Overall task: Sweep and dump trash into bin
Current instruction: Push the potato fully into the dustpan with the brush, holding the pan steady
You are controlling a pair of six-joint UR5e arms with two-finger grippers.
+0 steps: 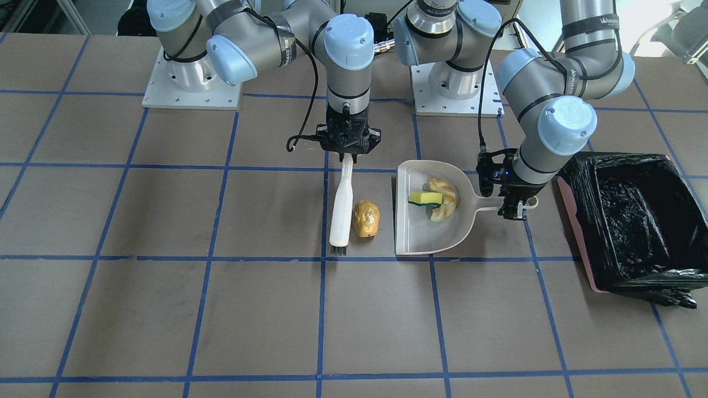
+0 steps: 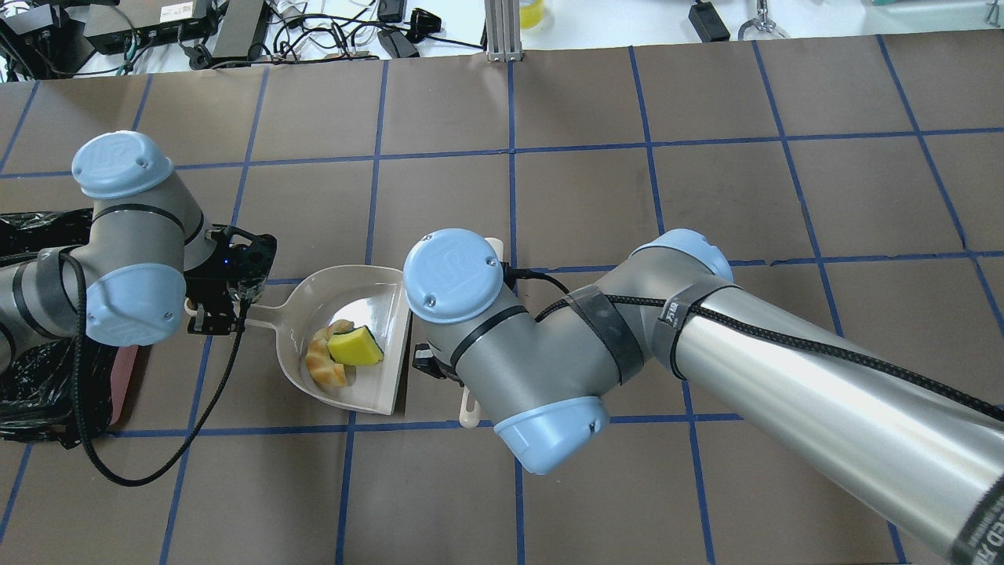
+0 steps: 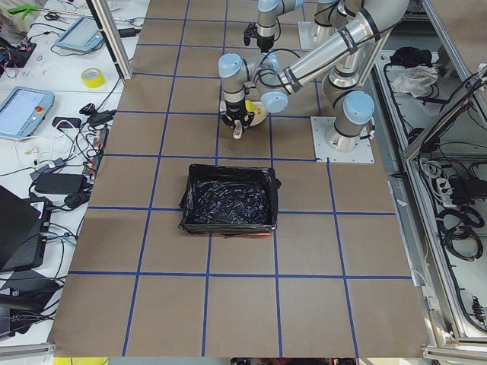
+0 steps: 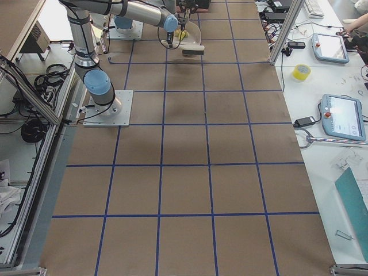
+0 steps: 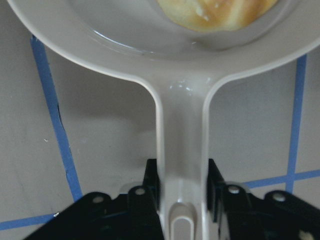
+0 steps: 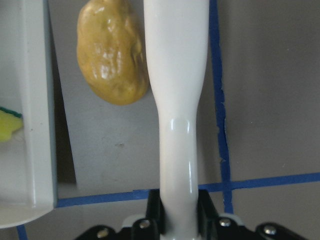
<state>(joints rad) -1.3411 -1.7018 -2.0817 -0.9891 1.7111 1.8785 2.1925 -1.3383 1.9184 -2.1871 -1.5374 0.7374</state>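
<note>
The yellow sponge wedge (image 1: 425, 198) and the cream crescent peel (image 1: 446, 200) lie inside the light grey dustpan (image 1: 420, 235). The golden-brown potato lump (image 1: 366, 218) lies on the table between the dustpan's open edge and a white brush (image 1: 341, 210); the brush touches its side. My left gripper (image 1: 517, 209) is shut on the dustpan's handle (image 5: 182, 145). My right gripper (image 1: 347, 157) is shut on the brush handle (image 6: 177, 110), with the potato lump (image 6: 112, 55) just beside it. The pink bin with its black bag (image 1: 636, 221) stands beyond the left gripper, apart from the dustpan.
The table is brown with a blue tape grid. Both arm bases (image 1: 191, 83) stand at the robot's edge. In the overhead view the right arm's elbow (image 2: 486, 329) hides the potato lump and most of the brush. The bin (image 3: 228, 199) is open.
</note>
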